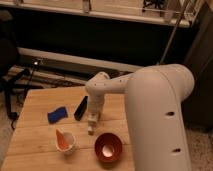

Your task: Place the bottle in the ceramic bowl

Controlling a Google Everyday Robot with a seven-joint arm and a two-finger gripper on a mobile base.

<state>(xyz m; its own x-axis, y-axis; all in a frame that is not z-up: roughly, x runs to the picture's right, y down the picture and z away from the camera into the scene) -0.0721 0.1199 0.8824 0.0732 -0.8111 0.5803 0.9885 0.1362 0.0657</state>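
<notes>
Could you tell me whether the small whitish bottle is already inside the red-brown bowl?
No, the small whitish plastic bottle is at the tool, just left of the round glossy red-brown ceramic bowl.

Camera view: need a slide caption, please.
End effector at the bottle, close beside the bowl.

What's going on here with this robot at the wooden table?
The robot's arm reaches down to the wooden table, its claw at the small whitish bottle. The bottle is not yet in the red-brown ceramic bowl, which sits close by near the table's front edge, beside a white cup.
</notes>
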